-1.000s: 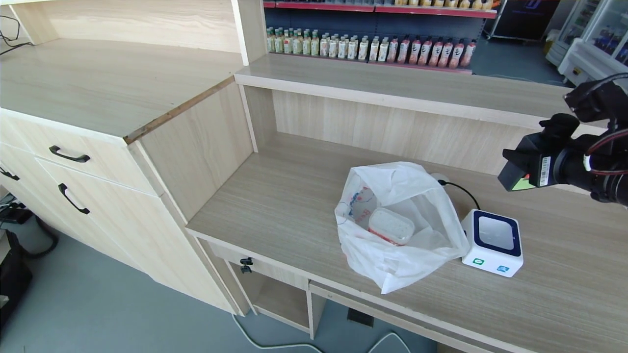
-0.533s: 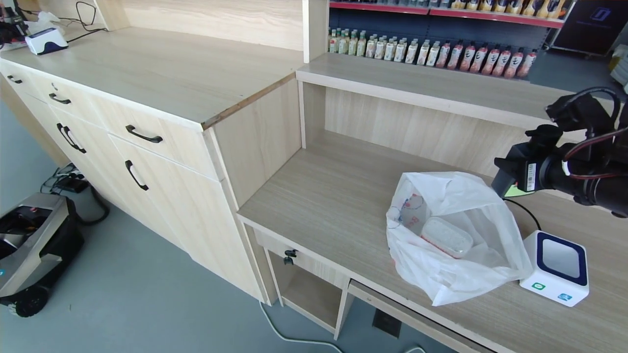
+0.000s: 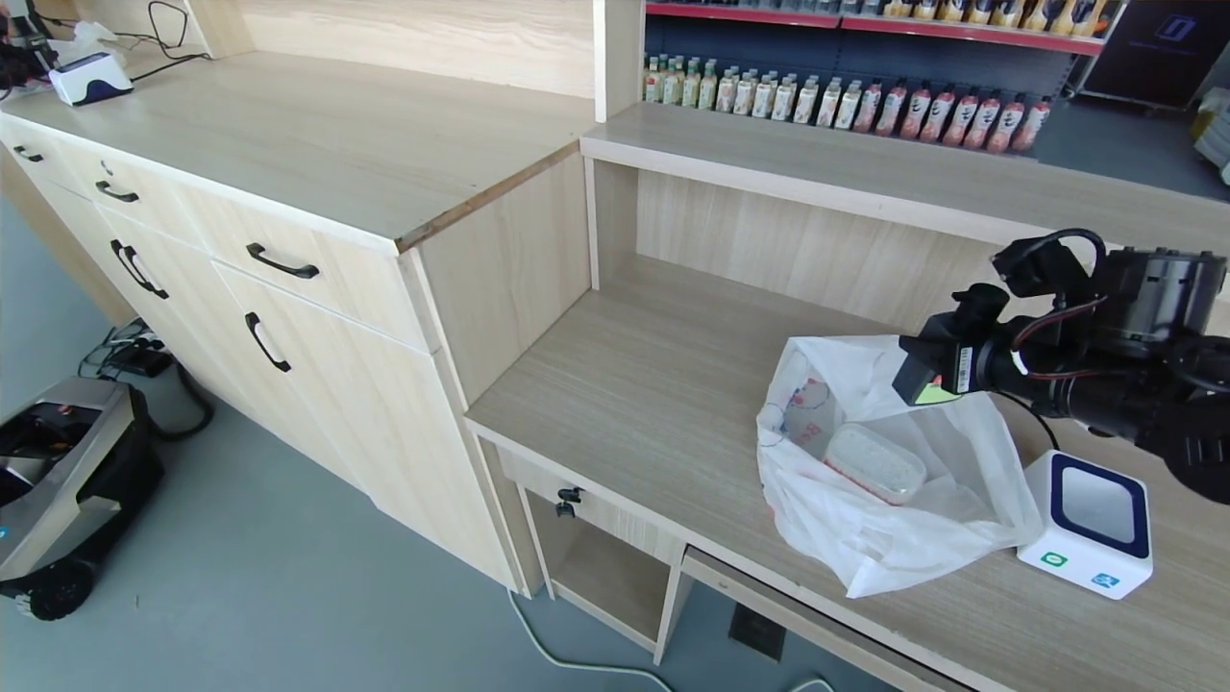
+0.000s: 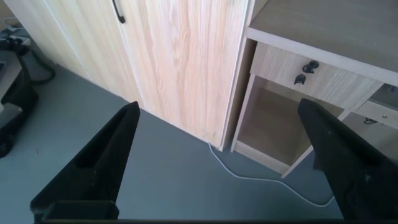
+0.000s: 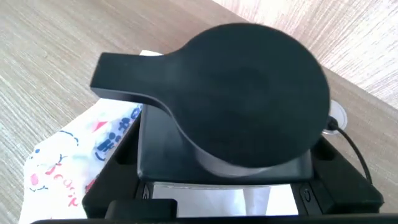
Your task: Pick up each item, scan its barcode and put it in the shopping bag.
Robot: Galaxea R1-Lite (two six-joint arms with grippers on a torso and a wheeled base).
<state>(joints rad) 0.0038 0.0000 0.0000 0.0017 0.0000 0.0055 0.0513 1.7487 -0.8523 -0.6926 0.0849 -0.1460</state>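
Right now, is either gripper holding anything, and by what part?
The right gripper is shut on a small dark box, gripped at its wrist-side end, above the shopping bag. The left gripper is open, holding nothing.

Head view is bright and even, diffuse light from above, no hard shadows. Worktop [image 3: 673, 384] evenly lit; back panel under the upper shelf [image 3: 865, 163] slightly dimmer. Shopping bag [image 3: 951, 500] is translucent with a mild sheen and throws only a faint soft shadow toward the worktop's front edge. Scanner [image 3: 1091, 524] window near the front right gives a pale flat reflection, no harsh glare. Open cubby [image 3: 596, 577] below the front edge is shaded. Wide-angle bowing: cabinet [image 3: 240, 279] lines lean outward.

Left wrist view: floor [image 4: 168, 162] evenly lit, left gripper [image 4: 217, 109] fingers [image 4: 99, 162] are near-black silhouettes. Right wrist view: bright wood grain, matte black housing [image 5: 249, 93] with no surface detail.
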